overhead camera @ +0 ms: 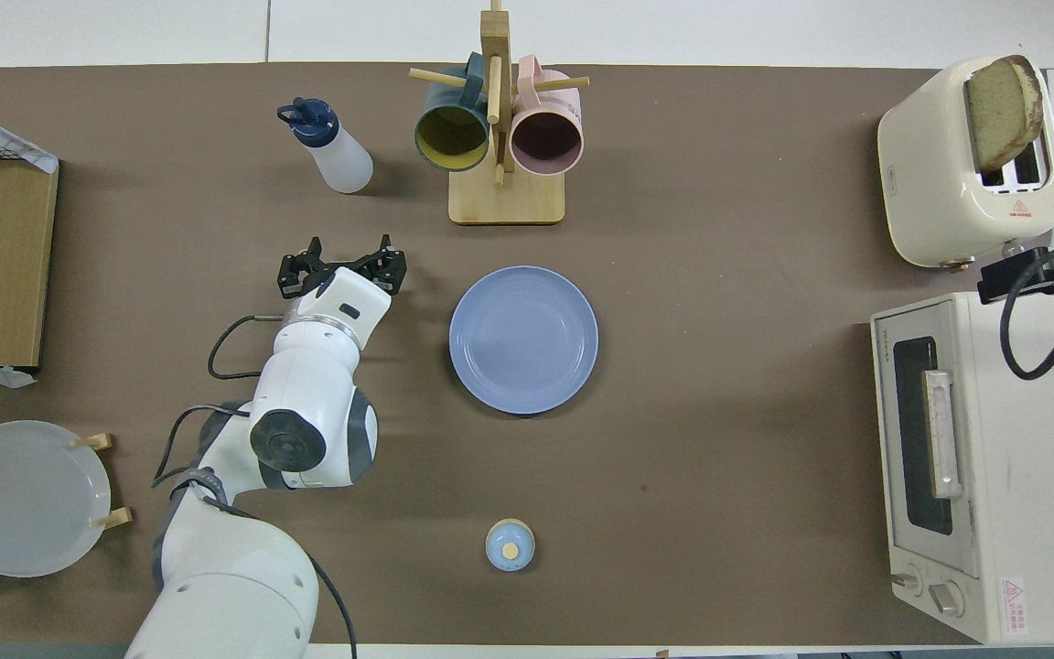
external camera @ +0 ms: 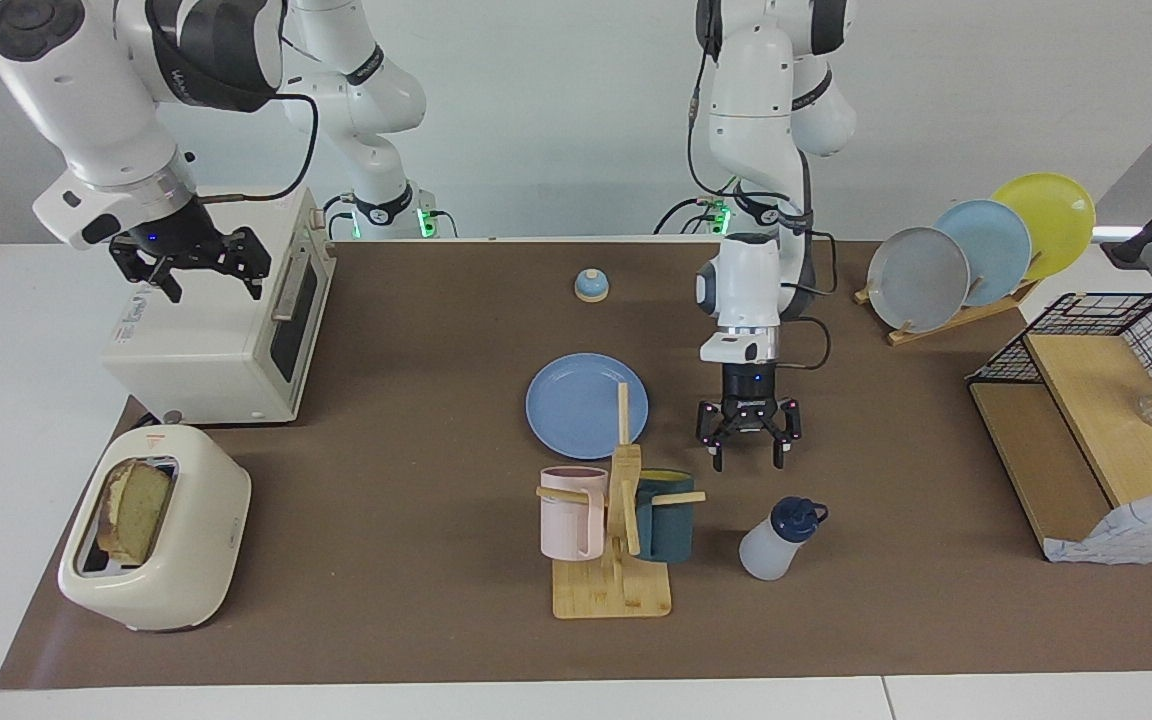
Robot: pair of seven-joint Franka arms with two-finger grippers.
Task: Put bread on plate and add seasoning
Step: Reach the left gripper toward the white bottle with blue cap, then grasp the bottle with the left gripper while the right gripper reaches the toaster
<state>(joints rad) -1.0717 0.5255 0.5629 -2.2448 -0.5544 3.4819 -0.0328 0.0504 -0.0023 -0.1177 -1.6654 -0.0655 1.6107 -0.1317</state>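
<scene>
Wooden mug rack (external camera: 614, 590): stands near the left pincer (external camera: 748, 450), carrying a pink mug (external camera: 571, 512) and a teal mug (external camera: 664, 520).

Bell (external camera: 591, 286): on the surface (external camera: 416, 420), well apart from both pincers.

Toaster oven (external camera: 226, 350): directly under the right pincer (external camera: 191, 265). Cream toaster (external camera: 186, 560): just beside the oven.

Plate rack (external camera: 946, 320): holds a grey plate (external camera: 918, 278), a light-blue plate (external camera: 984, 250) and a yellow plate (external camera: 1046, 210), well apart from the left pincer, toward the left arm's end. Wire-sided wooden shelf (external camera: 1086, 420): at that same end.
</scene>
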